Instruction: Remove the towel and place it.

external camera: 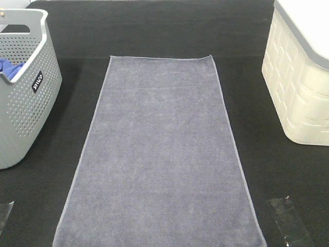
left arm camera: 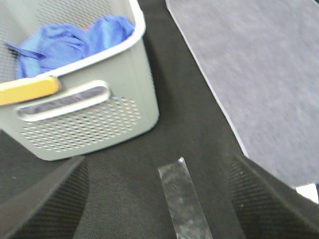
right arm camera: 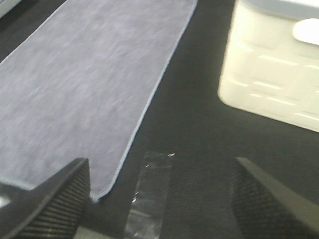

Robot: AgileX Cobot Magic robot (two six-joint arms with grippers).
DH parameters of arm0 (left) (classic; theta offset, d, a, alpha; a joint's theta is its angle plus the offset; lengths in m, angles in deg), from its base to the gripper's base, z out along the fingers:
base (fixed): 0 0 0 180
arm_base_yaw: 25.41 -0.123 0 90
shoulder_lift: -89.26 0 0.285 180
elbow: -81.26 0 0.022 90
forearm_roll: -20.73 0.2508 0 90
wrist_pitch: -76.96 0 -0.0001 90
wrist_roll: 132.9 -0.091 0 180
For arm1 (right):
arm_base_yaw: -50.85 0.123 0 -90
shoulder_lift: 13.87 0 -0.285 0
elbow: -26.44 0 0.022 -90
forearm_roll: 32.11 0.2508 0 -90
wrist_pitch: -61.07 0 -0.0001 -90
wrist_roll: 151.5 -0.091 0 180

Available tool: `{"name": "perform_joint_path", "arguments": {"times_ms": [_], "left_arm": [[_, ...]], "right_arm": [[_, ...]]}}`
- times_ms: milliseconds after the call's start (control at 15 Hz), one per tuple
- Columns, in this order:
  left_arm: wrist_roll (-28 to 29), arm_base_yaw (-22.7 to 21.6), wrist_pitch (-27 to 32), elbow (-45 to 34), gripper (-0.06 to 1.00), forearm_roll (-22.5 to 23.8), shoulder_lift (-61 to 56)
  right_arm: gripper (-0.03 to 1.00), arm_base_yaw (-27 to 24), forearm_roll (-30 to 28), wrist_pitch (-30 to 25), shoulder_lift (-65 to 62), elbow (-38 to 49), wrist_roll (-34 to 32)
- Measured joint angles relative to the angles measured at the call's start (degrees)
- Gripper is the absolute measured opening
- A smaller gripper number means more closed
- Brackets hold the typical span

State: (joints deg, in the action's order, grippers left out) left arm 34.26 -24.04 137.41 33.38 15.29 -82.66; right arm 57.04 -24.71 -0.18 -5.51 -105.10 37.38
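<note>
The slate-grey towel (external camera: 159, 154) lies flat and spread out lengthwise on the black table, from the middle to the near edge. It also shows in the left wrist view (left arm camera: 259, 74) and in the right wrist view (right arm camera: 79, 84). My left gripper (left arm camera: 159, 199) is open and empty above the black table near a tape strip, between the grey basket and the towel's edge. My right gripper (right arm camera: 159, 199) is open and empty above the table beside the towel's near right corner. Neither gripper shows in the exterior high view.
A grey perforated basket (external camera: 25, 103) with a bright blue cloth (left arm camera: 70, 42) inside stands at the left. A cream lidded bin (external camera: 300, 77) stands at the right. Clear tape strips (external camera: 288, 221) lie on the table near the front corners (left arm camera: 184, 199) (right arm camera: 149, 194).
</note>
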Motion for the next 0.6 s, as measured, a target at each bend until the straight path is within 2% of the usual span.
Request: {"name": "perform_joint_path", "arguments": {"times_ms": [200, 600], "left_arm": [[0.0, -2.3, 0.0, 0.0, 0.74, 0.0, -0.5], [0.0, -2.4, 0.0, 0.0, 0.74, 0.1, -0.6]], "right_arm": [[0.73, -4.4, 0.1, 0.1, -0.8, 0.0, 0.0], [0.73, -4.8, 0.5, 0.1, -0.8, 0.0, 0.0]]}}
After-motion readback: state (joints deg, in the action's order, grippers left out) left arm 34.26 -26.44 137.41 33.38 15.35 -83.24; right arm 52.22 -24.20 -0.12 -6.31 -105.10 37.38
